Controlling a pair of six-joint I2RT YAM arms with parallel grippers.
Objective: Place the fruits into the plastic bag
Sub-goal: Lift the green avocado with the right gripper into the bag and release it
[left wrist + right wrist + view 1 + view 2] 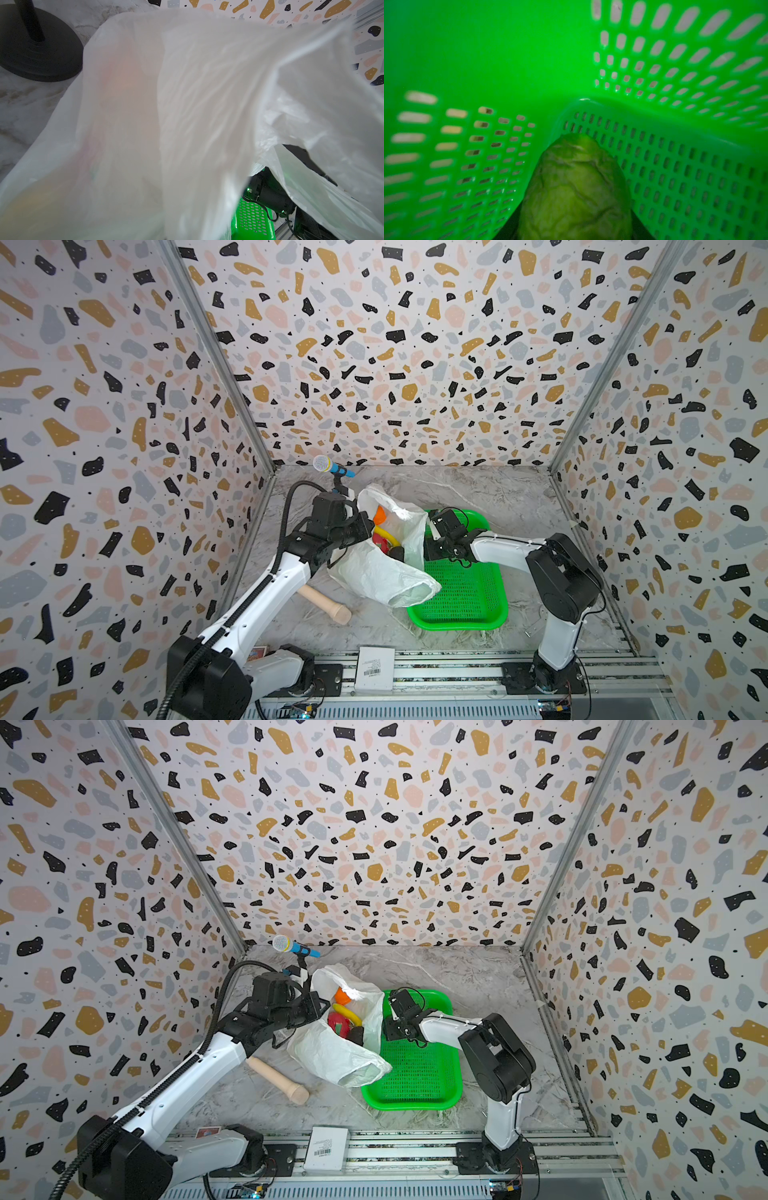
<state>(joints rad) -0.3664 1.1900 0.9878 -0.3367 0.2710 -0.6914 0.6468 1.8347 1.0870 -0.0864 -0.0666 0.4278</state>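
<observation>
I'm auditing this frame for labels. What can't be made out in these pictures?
- Left gripper: fingertips hidden by the plastic bag, which fills the left wrist view.
- Right gripper: jaws cut off at the right wrist view's edge beside the bumpy green fruit; grip unclear.
- Fruits in the bag: all but a few veiled by its film in both top views.
- White box label: too small in both top views.

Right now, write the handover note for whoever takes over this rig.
Left pincer: shut on the rim of the plastic bag, holding its mouth open.
Right pincer: down in the green basket, astride a bumpy green fruit; grip not confirmed.
Done: orange fruit, banana, red fruit and dark avocado lie in the bag.
Left: move the bumpy green fruit into the bag. No other fruit shows outside it.
</observation>
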